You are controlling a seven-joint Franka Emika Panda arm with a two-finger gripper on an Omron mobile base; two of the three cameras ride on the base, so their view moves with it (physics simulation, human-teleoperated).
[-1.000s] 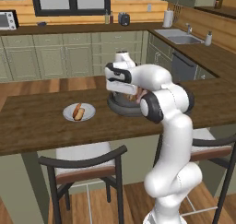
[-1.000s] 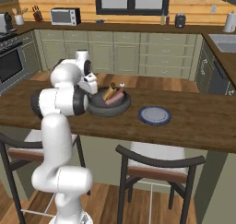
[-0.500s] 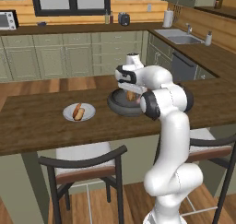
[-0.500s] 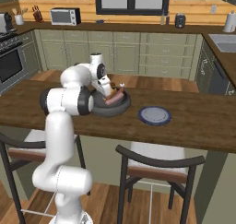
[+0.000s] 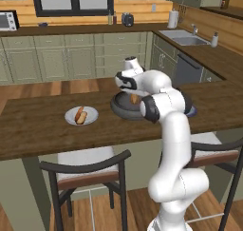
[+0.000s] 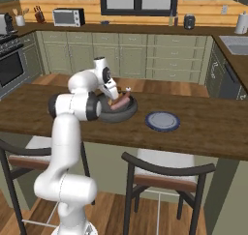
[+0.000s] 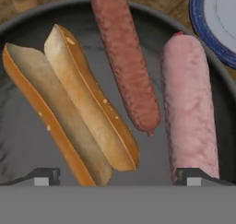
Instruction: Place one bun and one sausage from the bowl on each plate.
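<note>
The dark bowl (image 7: 23, 140) lies right under my open gripper (image 7: 118, 177). In it are a split bun (image 7: 69, 103), a red-brown sausage (image 7: 126, 61) and a pink sausage (image 7: 189, 108); the fingertips (image 7: 44, 176) stand wide on either side and touch nothing. From the base, the gripper (image 6: 110, 91) hangs over the bowl (image 6: 123, 117) in the middle of the wooden counter. The blue-grey plate (image 6: 162, 121) sits bare just right of the bowl, its rim (image 7: 203, 29) showing in the hand view. The pale plate (image 5: 71, 118) to the left holds a bun with a sausage (image 5: 81, 115).
Two dark-framed stools (image 5: 88, 170) (image 6: 164, 173) stand against the counter's near edge (image 5: 71, 149). Beyond the counter are a wood floor, green cabinets, a microwave (image 6: 68, 17) and a sink (image 5: 185, 39).
The hand has shifted a little above the bowl and dipped slightly toward it. Its jaws stayed open.
</note>
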